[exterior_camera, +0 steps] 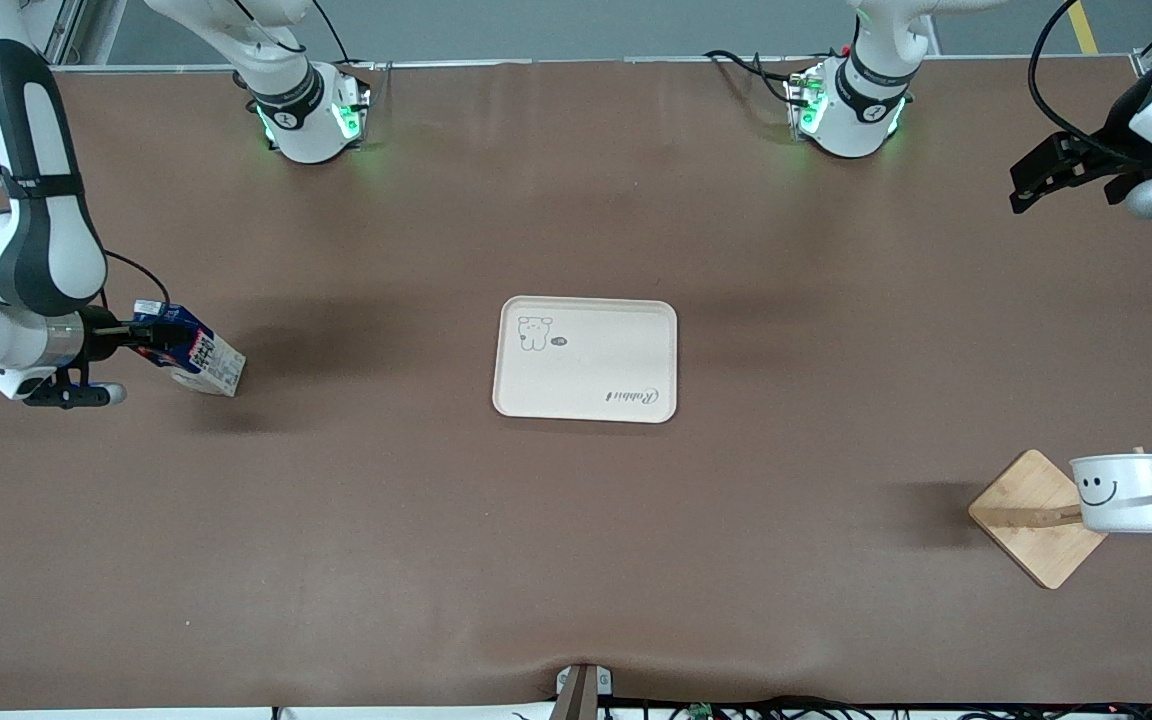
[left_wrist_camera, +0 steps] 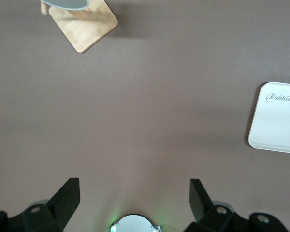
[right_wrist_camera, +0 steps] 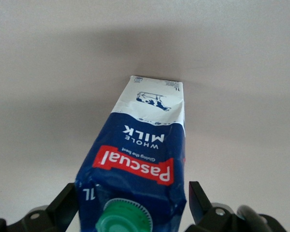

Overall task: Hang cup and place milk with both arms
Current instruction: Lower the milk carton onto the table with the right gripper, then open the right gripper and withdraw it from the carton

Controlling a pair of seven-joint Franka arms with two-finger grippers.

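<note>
Table: brown cloth covers the whole table (exterior_camera: 576, 560), and both of my round bases sit along its edge by me.
Tray: a cream tray (exterior_camera: 586, 358) lies flat in the middle of the table, with a little bear drawing and the word Rabbit on it.
Milk: the milk (exterior_camera: 191, 352) is at my right arm's end of the table. It is upright, its green cap toward my claw and its white bottom down at the cloth. I cannot tell if the bottom touches the cloth.
Right claw: my right gripper (exterior_camera: 131, 335) has the top of the carton between its two fingers (right_wrist_camera: 67, 203). The fingers are spread wide, one on each side of the blue part, just beside it. I cannot tell if they press on it.
Cup: the cup (exterior_camera: 1124, 492) hangs by its black handle on a wooden peg, smiley face showing.
Rack: the peg belongs to a small wooden rack (exterior_camera: 1034, 520) near my left arm's end, closer to the front camera than the tray.
Left claw: my left gripper (exterior_camera: 1036, 180) is up in the air over the bare cloth at my left arm's end. Its fingers are wide apart with nothing between them. This arm waits.
</note>
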